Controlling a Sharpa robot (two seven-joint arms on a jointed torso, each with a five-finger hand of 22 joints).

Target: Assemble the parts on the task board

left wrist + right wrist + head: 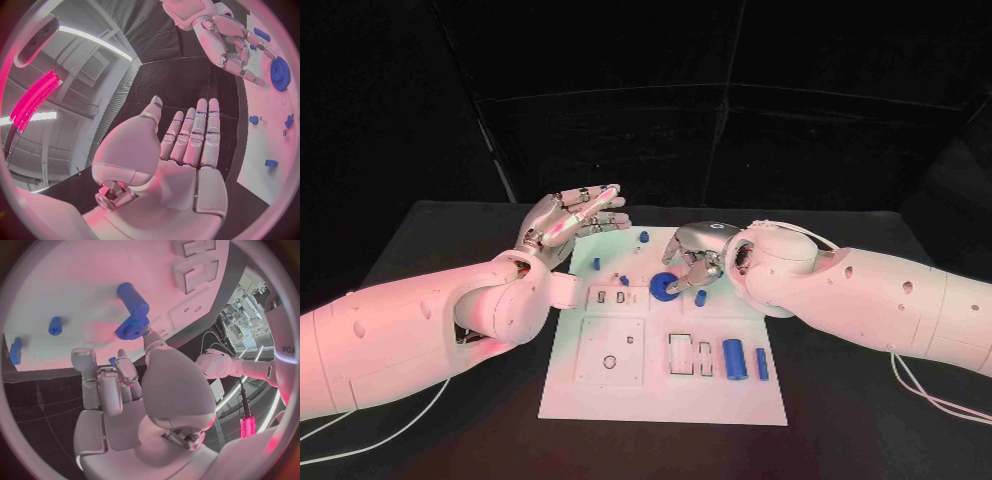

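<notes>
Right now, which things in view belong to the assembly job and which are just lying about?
Job:
- task board
- blue gear, at the right robot hand
- two blue cylinders lying on the board
- small blue pegs at the far end
- left robot hand, open, holding nothing

Just there:
- black table
- white cables

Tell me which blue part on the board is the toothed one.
The blue gear by the right hand, mid-board. It is round and toothed; the two cylinders near the board's front edge are smooth and straight.

white task board (733,385), blue parts (733,357), seemingly black table (877,420)
</notes>
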